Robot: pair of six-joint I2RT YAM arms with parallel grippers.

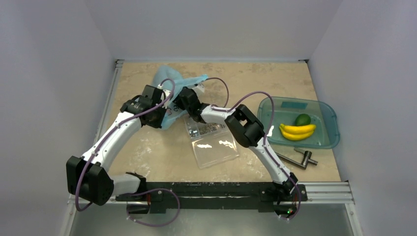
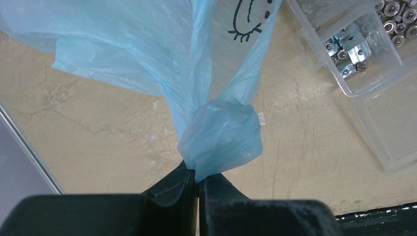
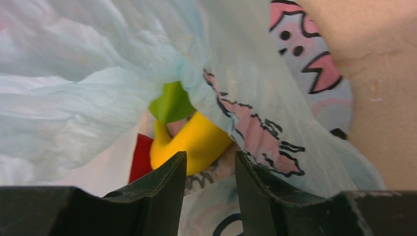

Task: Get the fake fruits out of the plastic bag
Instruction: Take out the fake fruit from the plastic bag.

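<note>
**Reaching in for the banana.** At centre left of the overhead view, the left gripper point(image 1: 162, 112) has its jaws fully closed on a twisted corner of the plastic bag point(image 1: 173, 81). The left wrist view shows the light-blue film bunched between the tips at the lower middle of the frame. The bag sits at the upper middle of the table point(image 1: 147, 157), drawn up by that pinched corner.

Just to the right, the right gripper point(image 3: 210, 162) is pushed into the bag's mouth, jaws parted to a moderate gap and holding nothing. At the centre of the right wrist view a yellow banana point(image 3: 196, 140) lies just beyond the fingertips. A green fruit point(image 3: 169, 103) shows above it and a red fruit point(image 3: 141, 157) at its lower left.

Further right in the overhead view, a clear box point(image 1: 216, 150) of metal nuts lies at centre and a metal tool point(image 1: 300, 158) at lower right. The teal tray point(image 1: 330, 112) at the right edge already holds some of the fake fruits: a banana bunch point(image 1: 297, 131) and a green piece point(image 1: 302, 119).

The step in hand looks to be the banana pick. It would go best if the right gripper eased forward until the banana's thick middle sits between the fingers before closing. The printed film draped along the banana's right side should be kept out of the bite. The left grip should stay taut so the mouth does not collapse. The glossy curve may slip, so a square grip matters, as does a straight pull back out through the opening.
</note>
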